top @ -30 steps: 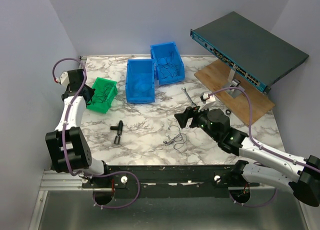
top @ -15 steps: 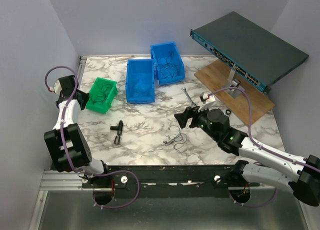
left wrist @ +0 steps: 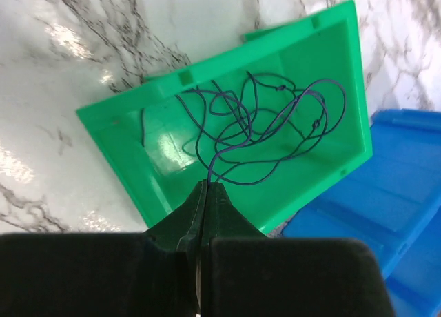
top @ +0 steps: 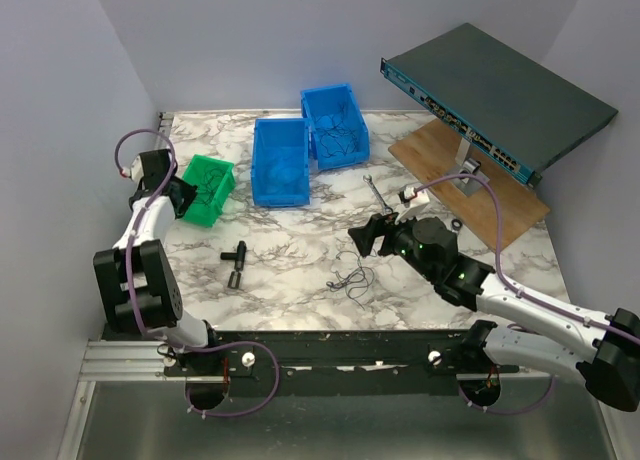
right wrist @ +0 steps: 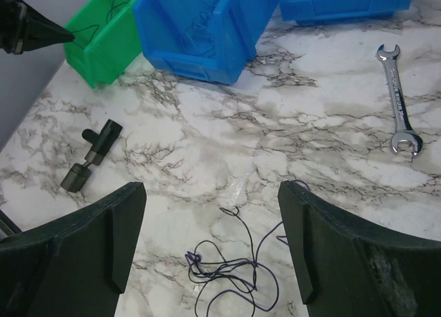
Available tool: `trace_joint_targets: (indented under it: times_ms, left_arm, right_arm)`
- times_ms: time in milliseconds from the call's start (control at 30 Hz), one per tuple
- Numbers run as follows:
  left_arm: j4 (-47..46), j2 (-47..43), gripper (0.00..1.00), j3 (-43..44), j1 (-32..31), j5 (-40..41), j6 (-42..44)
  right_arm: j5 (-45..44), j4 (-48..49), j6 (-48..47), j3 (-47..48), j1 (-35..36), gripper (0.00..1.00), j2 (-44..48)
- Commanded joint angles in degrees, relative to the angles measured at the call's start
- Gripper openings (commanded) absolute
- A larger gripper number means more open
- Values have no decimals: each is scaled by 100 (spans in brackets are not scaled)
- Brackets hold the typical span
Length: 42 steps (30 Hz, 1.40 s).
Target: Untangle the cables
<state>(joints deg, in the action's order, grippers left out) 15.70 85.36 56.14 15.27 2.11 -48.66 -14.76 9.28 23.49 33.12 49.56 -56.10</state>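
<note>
A thin blue-purple cable lies in loose loops inside the green bin. One end of it runs into the tips of my left gripper, which is shut on it at the bin's near-left side. A second small tangle of blue and dark cables rests on the marble table in front of my right gripper. That gripper hovers above it, jaws wide open, holding nothing.
Two blue bins stand at the back, the far one holding more thin wires. A silver wrench lies right of centre. A black T-shaped part lies left. A network switch leans on a wooden board.
The left wrist swung out to the left, then came back toward the green bin, still shut. The right arm and the tangle on the table have not moved.
</note>
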Motion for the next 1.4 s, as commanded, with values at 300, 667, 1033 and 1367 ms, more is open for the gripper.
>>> trace_joint_targets:
  times_ms: [300,667,1033,1367]
  left_arm:
    - [328,474,35,600,-327,-392,455]
    - [7,-1540,83,-461,-1191,-816,907]
    - [-1099,-3224,89,-2062,-3245,-1465,1324]
    - [-3200,-2629,87,-2879,-4696,-1535,2150]
  right_arm:
    - [128,-1162,500,677,28,90,-1477]
    - [143,-1788,885,688,19,81,-2079]
    - [622,-1398,1025,162,19,66,-1944]
    - [1936,275,482,-307,23,67,-2091]
